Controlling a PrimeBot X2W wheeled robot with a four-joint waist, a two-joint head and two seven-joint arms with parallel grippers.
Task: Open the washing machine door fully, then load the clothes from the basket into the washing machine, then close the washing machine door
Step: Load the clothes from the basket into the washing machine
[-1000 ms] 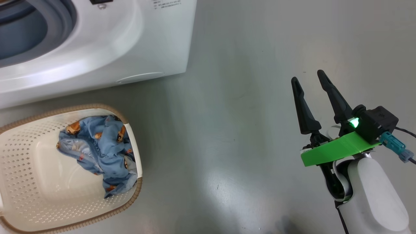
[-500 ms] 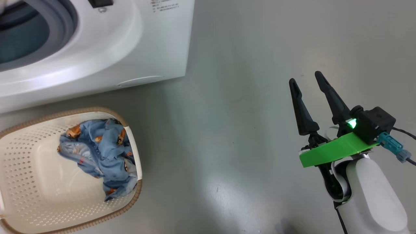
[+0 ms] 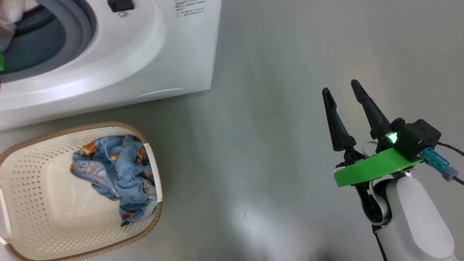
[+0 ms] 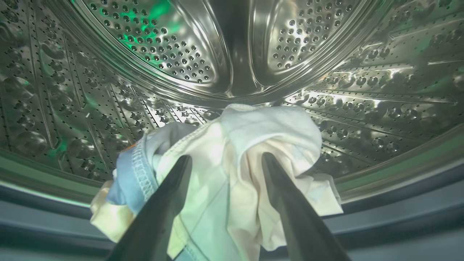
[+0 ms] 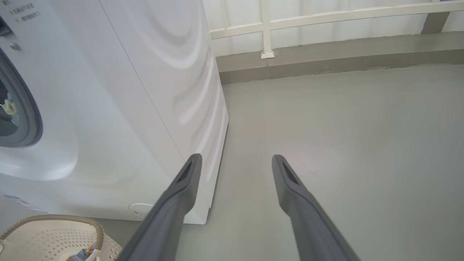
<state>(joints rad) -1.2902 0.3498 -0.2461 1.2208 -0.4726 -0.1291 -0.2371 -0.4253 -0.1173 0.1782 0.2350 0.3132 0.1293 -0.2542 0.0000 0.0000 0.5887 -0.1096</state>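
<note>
the right claw (image 3: 340,87) hangs over bare grey floor (image 3: 272,108), with open room ahead of it and to its right as far as a low wall with a white rail (image 5: 326,16). its forearm rises from below and the two fingers point forward, wide apart with nothing between them. the washing machine (image 3: 174,54) stands to its left, front corner nearest. the basket (image 3: 154,217) sits on the floor farther left, just before the machine, with one blue printed garment (image 3: 119,174) piled against its near wall.

the left claw (image 4: 226,156) reaches through the grey seal (image 4: 398,217) into the steel drum (image 4: 152,43), clear of the drum walls all round. its fingers are spread as wide as the right's, and one bundle of clothes (image 4: 253,130), cream-white with a blue-edged piece, is bunched between them and hangs over the drum lip below. whether they press it i cannot tell.
</note>
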